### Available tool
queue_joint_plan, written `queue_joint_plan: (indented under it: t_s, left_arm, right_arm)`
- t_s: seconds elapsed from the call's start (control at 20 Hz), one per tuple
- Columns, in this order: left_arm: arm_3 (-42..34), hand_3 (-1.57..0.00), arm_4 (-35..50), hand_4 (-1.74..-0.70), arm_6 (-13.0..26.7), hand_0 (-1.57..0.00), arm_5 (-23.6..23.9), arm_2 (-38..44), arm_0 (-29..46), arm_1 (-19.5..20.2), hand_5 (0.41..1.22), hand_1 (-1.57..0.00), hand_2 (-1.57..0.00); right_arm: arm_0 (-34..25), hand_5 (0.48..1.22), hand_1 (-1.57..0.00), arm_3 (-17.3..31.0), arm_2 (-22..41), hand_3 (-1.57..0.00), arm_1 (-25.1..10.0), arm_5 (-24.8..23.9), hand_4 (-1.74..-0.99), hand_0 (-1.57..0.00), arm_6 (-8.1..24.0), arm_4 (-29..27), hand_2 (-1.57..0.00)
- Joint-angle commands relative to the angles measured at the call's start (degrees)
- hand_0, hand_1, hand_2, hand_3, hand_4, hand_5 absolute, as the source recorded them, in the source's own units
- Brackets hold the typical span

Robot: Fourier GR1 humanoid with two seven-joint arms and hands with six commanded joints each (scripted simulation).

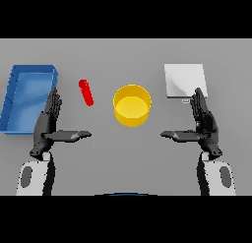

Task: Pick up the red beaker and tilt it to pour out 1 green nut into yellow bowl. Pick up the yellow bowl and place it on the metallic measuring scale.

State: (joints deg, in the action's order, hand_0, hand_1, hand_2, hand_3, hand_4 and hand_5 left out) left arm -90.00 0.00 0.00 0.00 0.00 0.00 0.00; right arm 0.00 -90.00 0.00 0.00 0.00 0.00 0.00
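Note:
A slim red beaker [86,92] stands on the grey table, left of centre, leaning a little. To its right sits the yellow bowl [132,105], round and open at the top. The metallic measuring scale [184,80] is a flat silver square at the back right. My left hand [47,124] is open, fingers straight and thumb pointing inward, below and left of the beaker and apart from it. My right hand [204,123] is open in the same way, just below the scale's front edge. No green nut shows.
A blue tray [15,97] with raised walls lies at the far left, right beside my left hand's fingertips.

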Motion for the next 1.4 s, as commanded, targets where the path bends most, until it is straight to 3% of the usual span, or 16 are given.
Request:
queue_joint_plan:
  t_s: [0.0, 0.25, 0.3, 0.35, 0.5, 0.75, 1.35]
  left_arm:
    - [0.0, 0.0, 0.0, -1.15, 0.1, 0.0, 0.1, 0.0, -0.1, 0.0, 0.599, 0.0, 0.0]
    - [0.6, 0.0, 0.1, -1.15, 0.3, 0.0, -0.1, 0.1, -0.7, 0.0, 0.599, 0.0, 0.0]
    - [-1.7, 0.0, -2.1, -1.15, -0.4, 0.0, -0.5, -1.5, 1.0, 1.6, 0.599, 0.0, 0.0]
    - [-3.4, 0.0, -3.8, -1.16, -0.7, 0.0, -0.8, -2.9, 2.6, 2.4, 0.599, 0.0, 0.0]
    - [-7.5, 0.0, -5.4, -1.16, 1.9, 0.0, -1.0, -4.7, 4.7, 3.4, 0.599, 0.0, 0.0]
    - [-6.4, 0.0, -7.2, -1.16, 4.0, 0.0, -1.3, -5.4, 3.3, 4.3, 0.602, 0.0, 0.0]
    - [16.1, 0.0, -10.7, -1.26, -2.0, 0.0, 1.6, -2.7, -12.9, 2.8, 0.668, 0.0, 0.0]
  right_arm:
    - [-0.1, 0.599, 0.0, 0.0, 0.1, 0.0, 0.1, -0.1, -1.167, 0.0, 0.1, 0.1, 0.0]
    - [-0.9, 0.599, 0.0, 1.0, 0.5, 0.0, 0.9, -0.7, -1.167, 0.0, 0.2, 0.8, 0.0]
    - [0.9, 0.599, 0.0, -1.1, 3.4, 0.0, -1.0, -3.0, -1.167, 0.0, -3.7, 7.8, 0.0]
    - [2.1, 0.595, 0.0, -2.1, 5.3, 0.0, -1.7, -4.6, -1.163, 0.0, -5.1, 12.3, 0.0]
    - [4.1, 0.59, 0.0, -4.8, 7.7, 0.0, -2.4, -6.4, -1.159, 0.0, -3.6, 17.8, 0.0]
    - [5.1, 0.603, 0.0, -6.5, 8.1, 0.0, -1.7, -6.0, -1.199, 0.0, -3.4, 17.0, 0.0]
    - [5.3, 0.634, 0.0, -6.3, 7.2, 0.0, -2.7, -4.2, -1.278, 0.0, -5.4, 14.9, 0.0]
